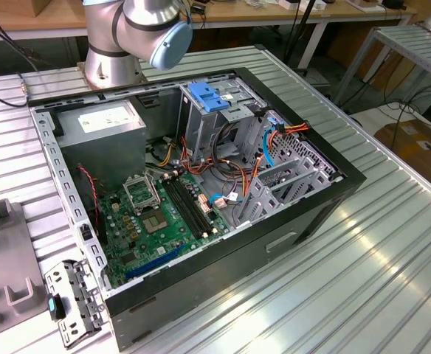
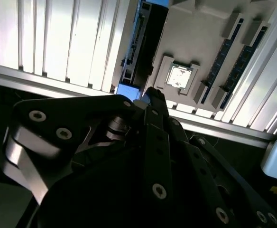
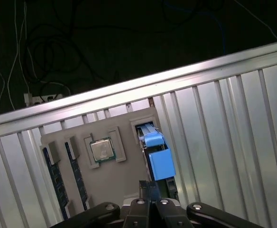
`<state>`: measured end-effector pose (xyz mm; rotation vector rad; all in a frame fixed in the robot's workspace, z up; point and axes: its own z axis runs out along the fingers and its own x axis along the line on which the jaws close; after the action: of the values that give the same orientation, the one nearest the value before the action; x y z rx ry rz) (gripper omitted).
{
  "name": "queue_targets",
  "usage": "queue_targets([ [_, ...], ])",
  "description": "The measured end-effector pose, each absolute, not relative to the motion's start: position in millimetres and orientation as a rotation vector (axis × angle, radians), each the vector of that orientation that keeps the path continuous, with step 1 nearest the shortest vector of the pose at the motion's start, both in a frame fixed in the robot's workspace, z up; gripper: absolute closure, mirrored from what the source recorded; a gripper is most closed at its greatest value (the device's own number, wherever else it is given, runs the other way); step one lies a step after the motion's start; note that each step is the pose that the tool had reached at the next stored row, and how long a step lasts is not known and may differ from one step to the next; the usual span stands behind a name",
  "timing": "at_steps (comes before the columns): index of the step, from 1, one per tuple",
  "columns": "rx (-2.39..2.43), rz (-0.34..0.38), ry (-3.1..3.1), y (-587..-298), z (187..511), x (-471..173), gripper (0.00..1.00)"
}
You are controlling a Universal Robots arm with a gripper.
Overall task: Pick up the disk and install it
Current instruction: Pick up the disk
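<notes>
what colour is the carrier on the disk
Bright blue; the disk shows best in the first wrist view.

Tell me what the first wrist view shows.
The pincer aims at the disk, a drive in a blue frame slotted in a grey tray. A square chip and memory sticks sit in the tray too.

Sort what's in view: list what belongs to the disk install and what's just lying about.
Job: disk in its blue carrier; tool; open computer case.
Lying about: processor; memory sticks; metal bracket beside the case.
</notes>
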<state>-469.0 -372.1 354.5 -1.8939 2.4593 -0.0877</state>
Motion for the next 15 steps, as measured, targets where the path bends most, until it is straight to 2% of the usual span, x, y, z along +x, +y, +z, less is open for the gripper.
queue_targets([
  [3, -1.894, -0.088, 2.459, -372.2, 354.4, -469.2, 0.89],
  [4, -1.894, -0.088, 2.459, -372.2, 354.4, -469.2, 0.83],
  [5, -1.897, -0.086, 2.457, -372.2, 354.4, -469.4, 0.83],
  [7, -1.920, -0.083, 2.438, -372.1, 354.1, -469.7, 0.71],
  [8, -1.933, -0.079, 2.427, -372.1, 353.7, -469.6, 0.71],
  [9, -1.943, -0.072, 2.419, -372.1, 353.5, -469.7, 0.64],
  [15, -1.962, -0.037, 2.420, -372.1, 352.8, -472.6, 0.64],
])
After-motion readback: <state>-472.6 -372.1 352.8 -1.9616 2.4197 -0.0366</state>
